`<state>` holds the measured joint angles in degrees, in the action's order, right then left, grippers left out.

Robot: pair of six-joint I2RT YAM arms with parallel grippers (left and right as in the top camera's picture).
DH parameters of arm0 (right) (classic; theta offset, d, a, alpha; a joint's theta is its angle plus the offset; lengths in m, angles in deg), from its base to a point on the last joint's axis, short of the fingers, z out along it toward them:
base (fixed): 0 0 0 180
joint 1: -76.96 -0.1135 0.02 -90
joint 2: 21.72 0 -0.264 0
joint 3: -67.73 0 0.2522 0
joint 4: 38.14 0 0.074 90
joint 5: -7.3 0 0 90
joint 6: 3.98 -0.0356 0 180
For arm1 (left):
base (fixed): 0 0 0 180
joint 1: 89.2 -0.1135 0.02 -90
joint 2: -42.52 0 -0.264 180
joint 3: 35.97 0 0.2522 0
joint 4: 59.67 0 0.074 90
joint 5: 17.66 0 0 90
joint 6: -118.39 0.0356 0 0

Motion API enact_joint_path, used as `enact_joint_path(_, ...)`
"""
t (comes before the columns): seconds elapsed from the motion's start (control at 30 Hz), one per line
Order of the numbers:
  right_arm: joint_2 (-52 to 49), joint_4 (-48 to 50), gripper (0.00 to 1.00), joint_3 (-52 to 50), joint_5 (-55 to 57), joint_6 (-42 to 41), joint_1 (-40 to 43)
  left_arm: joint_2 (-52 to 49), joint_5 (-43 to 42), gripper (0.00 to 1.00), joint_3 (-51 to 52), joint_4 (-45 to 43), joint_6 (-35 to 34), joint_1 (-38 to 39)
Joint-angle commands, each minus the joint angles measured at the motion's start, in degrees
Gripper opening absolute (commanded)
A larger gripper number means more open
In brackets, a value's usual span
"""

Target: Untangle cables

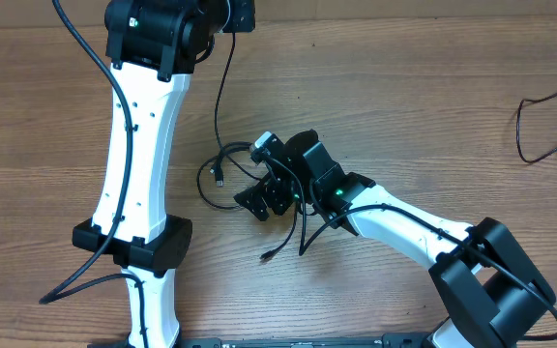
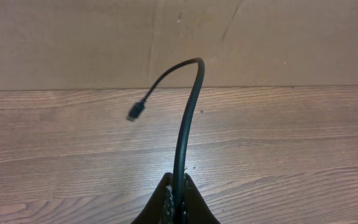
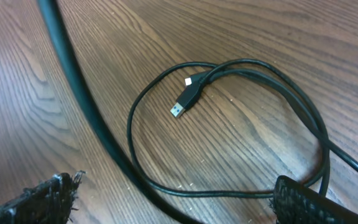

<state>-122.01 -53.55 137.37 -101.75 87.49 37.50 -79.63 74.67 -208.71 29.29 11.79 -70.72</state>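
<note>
Left tool clamps one black cable, keeping it raised off the desk. Right tool, spread wide and empty, straddles the centre-frame loop, probably to separate it.

I'm seeing a wood-grain counter filling the overhead feed. On the left wrist feed, a plain brown panel is standing along its far edge, and soft light is glaring off the boards.
</note>
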Motion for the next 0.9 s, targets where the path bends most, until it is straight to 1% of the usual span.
enact_joint_path(0.0, -1.81, 1.25, 0.89, -0.15, 0.37, -0.11, -0.17, 0.94, -0.31, 0.04, -0.68, -0.24, -0.76, -0.57)
enact_joint_path(0.03, -1.81, 1.64, 0.82, -0.15, 0.37, -0.11, -0.17, 0.94, -0.28, 0.04, -0.68, -0.24, -0.74, -0.57)
enact_joint_path(0.07, -1.84, 2.38, 0.68, -0.15, 0.39, -0.11, -0.17, 0.94, -0.31, 0.04, -0.68, -0.24, -0.59, -0.57)
enact_joint_path(0.13, -1.84, 3.08, 0.53, -0.15, 0.42, -0.11, -0.17, 0.94, -0.26, 0.04, -0.68, -0.24, -0.55, -0.57)
enact_joint_path(0.2, -1.84, 3.41, 0.44, -0.15, 0.63, -0.09, -0.17, 0.94, -0.26, 0.04, -0.68, -0.11, -0.57, -0.57)
enact_joint_path(0.33, -1.86, 3.72, 0.19, -0.15, 3.26, -0.09, -0.17, 0.94, -0.26, 0.04, -0.68, -0.07, -0.57, -0.57)
enact_joint_path(0.43, -1.86, 4.15, 0.04, -0.15, 5.14, -0.09, -0.17, 0.94, -0.24, 0.04, -0.68, -0.17, -0.22, -0.57)
enact_joint_path(0.63, -1.86, 6.43, 0.04, -0.15, 5.22, -0.11, -0.15, 0.94, 1.09, 0.04, -0.68, -0.15, -0.09, -0.59)
enact_joint_path(0.73, -1.38, 7.13, 0.04, 0.35, 7.58, -0.15, 0.20, 0.94, 1.16, 0.04, -0.68, 0.46, 0.66, -0.57)
enact_joint_path(0.8, 0.20, 6.16, 0.04, 0.70, 8.09, -0.31, 1.22, 0.92, 1.14, 0.04, -0.66, 1.07, 1.81, -0.57)
enact_joint_path(0.87, 3.06, 4.68, 0.04, 1.29, 8.09, -2.62, 3.34, 0.90, 1.07, 0.04, -0.55, 1.81, 3.65, -0.57)
